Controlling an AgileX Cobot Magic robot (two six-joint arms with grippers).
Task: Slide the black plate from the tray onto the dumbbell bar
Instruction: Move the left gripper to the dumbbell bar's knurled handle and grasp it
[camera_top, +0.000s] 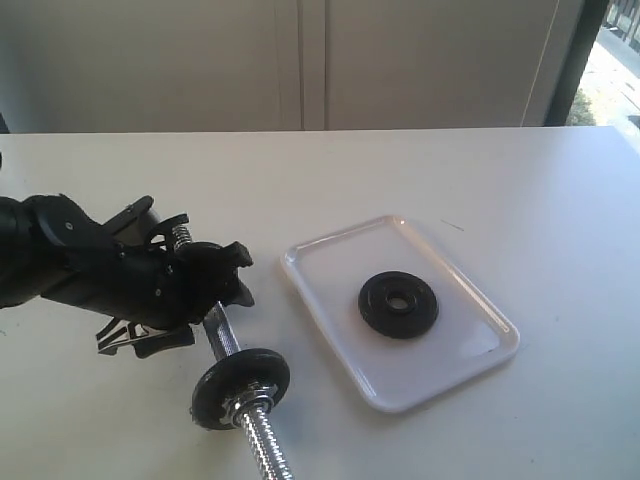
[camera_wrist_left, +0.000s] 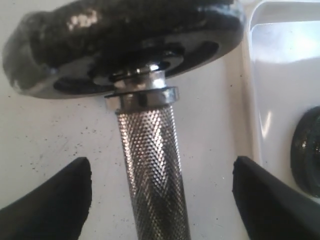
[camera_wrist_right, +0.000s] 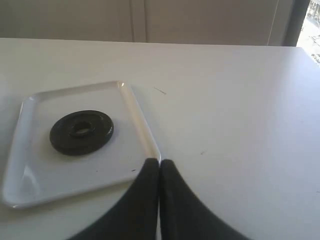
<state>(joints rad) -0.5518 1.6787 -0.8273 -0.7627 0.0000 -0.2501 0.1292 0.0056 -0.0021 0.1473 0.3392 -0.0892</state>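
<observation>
The black plate (camera_top: 398, 304) lies flat in the middle of the white tray (camera_top: 440, 362); the right wrist view shows the plate (camera_wrist_right: 81, 131) on the tray (camera_wrist_right: 60, 170) too. The chrome dumbbell bar (camera_top: 221, 335) lies on the table left of the tray, with a black disc (camera_top: 240, 385) and a silver nut near its front threaded end. My left gripper (camera_top: 200, 300) is open and straddles the bar's knurled middle (camera_wrist_left: 152, 165), its fingers apart from the metal on both sides. My right gripper (camera_wrist_right: 160, 165) is shut on nothing, held well above the table, and is out of the exterior view.
The white table (camera_top: 480, 180) carries everything. The bar's mounted disc (camera_wrist_left: 125, 45) sits close to the tray's near rim (camera_wrist_left: 250, 100). A pale wall with cabinet doors (camera_top: 300, 60) runs along the far side of the table.
</observation>
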